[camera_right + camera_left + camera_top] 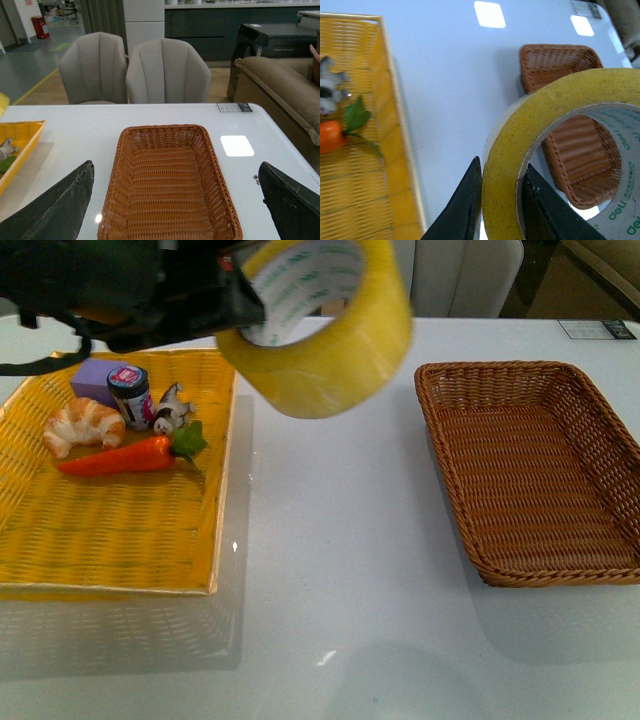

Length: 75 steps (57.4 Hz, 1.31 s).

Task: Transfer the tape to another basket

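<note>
My left gripper is shut on the tape, a wide yellowish roll with a white core and green lettering. It holds the roll high in the air, over the white table between the yellow tray and the brown wicker basket. In the left wrist view the fingers pinch the roll's wall, with the basket beyond it. The basket is empty. My right gripper is open, its fingers spread on either side of the basket in the right wrist view. It is out of the front view.
A bright yellow woven tray at the left holds a croissant, a carrot, a small jar, a purple block and a small grey figure. Grey chairs stand behind the table's far edge.
</note>
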Tool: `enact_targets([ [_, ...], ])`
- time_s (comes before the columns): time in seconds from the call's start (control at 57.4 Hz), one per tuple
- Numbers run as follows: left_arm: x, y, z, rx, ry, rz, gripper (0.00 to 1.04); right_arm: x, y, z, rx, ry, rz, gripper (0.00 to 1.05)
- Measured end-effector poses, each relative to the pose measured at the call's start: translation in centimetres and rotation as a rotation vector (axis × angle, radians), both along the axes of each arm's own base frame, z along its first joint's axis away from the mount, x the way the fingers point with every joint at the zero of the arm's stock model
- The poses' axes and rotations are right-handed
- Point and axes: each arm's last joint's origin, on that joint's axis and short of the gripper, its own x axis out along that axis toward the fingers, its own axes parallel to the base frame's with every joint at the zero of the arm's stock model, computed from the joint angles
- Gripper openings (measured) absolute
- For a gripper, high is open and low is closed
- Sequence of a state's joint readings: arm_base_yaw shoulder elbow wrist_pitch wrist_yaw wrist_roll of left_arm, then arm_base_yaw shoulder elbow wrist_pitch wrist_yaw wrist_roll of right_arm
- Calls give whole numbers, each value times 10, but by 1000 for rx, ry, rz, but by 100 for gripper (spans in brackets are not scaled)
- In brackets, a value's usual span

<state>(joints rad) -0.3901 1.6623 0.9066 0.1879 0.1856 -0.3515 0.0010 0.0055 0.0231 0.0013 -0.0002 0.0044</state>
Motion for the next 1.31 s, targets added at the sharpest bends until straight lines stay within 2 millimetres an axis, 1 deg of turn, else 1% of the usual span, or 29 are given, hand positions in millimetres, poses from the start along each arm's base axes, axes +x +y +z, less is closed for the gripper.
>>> enact_targets([
  [0.035,-5,-12,1,-4,0,-30,15,0,0,0,0,0,0,96],
  [0.139,-15,-33,2,-2,-4,-87,15,0,0,0,0,0,0,96],
  [0.192,-19,-40,2,10,-11,-102,15,0,0,0,0,0,0,96],
  [0.261,-21,-45,2,21,-18,-112,15,0,0,0,0,3,0,96],
  [0.279,-22,-45,2,23,-20,-112,15,0,0,0,13,21,10,96],
  [0.331,-22,-46,2,32,-25,-112,15,1,0,-1,96,215,63,96],
  [0.349,-22,-46,2,36,-25,-110,15,3,1,0,158,346,70,96],
  [0.366,-22,-46,2,38,-26,-108,15,5,1,1,190,422,69,96],
  [0.401,-23,-47,2,37,-25,-113,15,12,1,4,273,519,64,96],
  [0.418,-23,-47,2,36,-25,-115,15,16,2,7,290,531,68,96],
  [0.471,-23,-48,1,37,-22,-117,15,32,6,24,375,511,139,96],
  [0.523,-23,-48,1,35,-19,-121,15,44,12,37,427,470,224,96],
  [0.575,-24,-48,1,33,-17,-127,15,53,16,45,477,442,299,96],
  [0.662,-24,-49,0,32,-10,-134,15,65,24,48,539,424,410,96],
  [0.715,-24,-49,0,33,-6,-136,15,75,31,45,602,428,478,96],
  [0.784,-24,-49,0,33,-3,-138,15,84,40,39,633,437,519,96],
  [0.872,-24,-49,-1,32,0,-142,15,95,56,24,674,476,580,96],
  [0.941,-24,-49,-1,29,4,-147,15,100,64,16,695,498,599,96],
  [1.046,-24,-49,-1,27,7,-150,15,107,68,8,723,512,594,96],
  [1.307,-25,-50,-1,8,19,-160,15,120,71,-13,771,559,560,96],
])
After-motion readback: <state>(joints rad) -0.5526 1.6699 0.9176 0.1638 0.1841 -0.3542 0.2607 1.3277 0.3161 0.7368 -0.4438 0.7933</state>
